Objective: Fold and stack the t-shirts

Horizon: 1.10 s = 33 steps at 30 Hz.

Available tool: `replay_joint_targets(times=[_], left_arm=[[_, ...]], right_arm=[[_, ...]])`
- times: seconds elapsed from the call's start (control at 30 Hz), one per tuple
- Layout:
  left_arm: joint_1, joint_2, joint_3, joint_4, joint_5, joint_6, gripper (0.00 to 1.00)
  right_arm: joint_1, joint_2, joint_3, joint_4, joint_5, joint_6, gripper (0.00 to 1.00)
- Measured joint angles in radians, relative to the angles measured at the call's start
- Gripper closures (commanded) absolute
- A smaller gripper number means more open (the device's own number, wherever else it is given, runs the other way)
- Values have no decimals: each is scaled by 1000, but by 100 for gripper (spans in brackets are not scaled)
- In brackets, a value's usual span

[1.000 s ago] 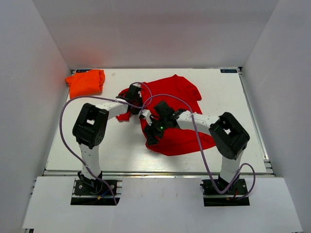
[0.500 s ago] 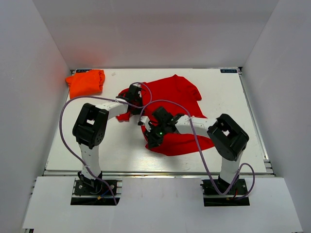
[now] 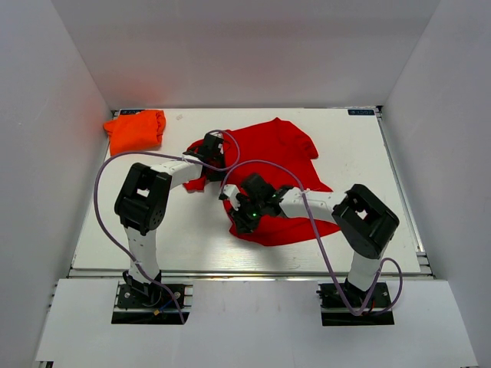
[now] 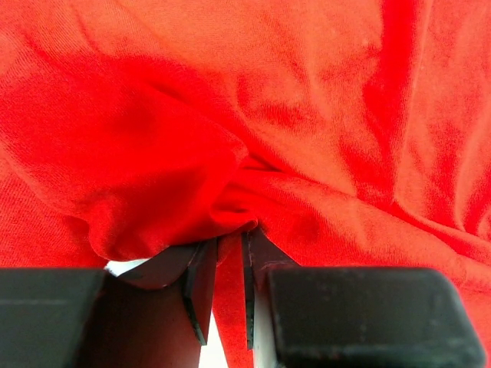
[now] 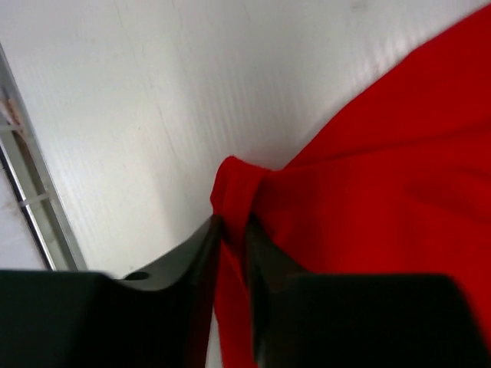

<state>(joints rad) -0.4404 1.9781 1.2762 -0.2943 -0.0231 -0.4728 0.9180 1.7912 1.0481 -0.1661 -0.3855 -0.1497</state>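
Red tee (image 3: 278,146) | left tool (image 4: 228,247) pinching its fold | right tool (image 5: 230,227) pinching its near-left edge | orange tee (image 3: 136,130) far-left corner

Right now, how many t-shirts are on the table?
2. The red t-shirt lies crumpled at centre, pinched by the left gripper and the right gripper; the orange t-shirt sits folded in the far-left corner. Nothing suggests a hidden third.
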Motion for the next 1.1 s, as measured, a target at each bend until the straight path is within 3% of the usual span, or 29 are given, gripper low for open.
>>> replay_joint_targets(times=[0.1,0.2,0.23,0.27,0.4,0.67,0.97,1.0,1.03,1.1], left_arm=[[0,0,0,-1,0,-1,73],[0,0,0,-5,0,-4,83],[0,0,2,-10,0,-4,97],[0,0,4,-19,-2,-10,100],[0,15,39,-63,-11,-26,100],[-7,32,82,-138,-33,-77,100],[-21,43,114,-209,-40,-105,100],[-22,43,114,-215,-40,-108,100],[-24,43,115,-220,-40,-111,100],[-27,43,116,-223,-50,-111,100]], right_arm=[[8,0,0,37,18,14,100],[15,0,1,47,23,20,100],[17,0,1,46,24,21,100],[19,-5,0,43,24,24,100],[27,-125,-62,23,17,48,100],[35,-653,-226,-19,84,143,100],[34,-769,-312,-198,218,259,100],[35,-788,-320,-209,231,276,97],[35,-809,-328,-219,244,291,85],[37,-846,-341,-253,254,333,77]])
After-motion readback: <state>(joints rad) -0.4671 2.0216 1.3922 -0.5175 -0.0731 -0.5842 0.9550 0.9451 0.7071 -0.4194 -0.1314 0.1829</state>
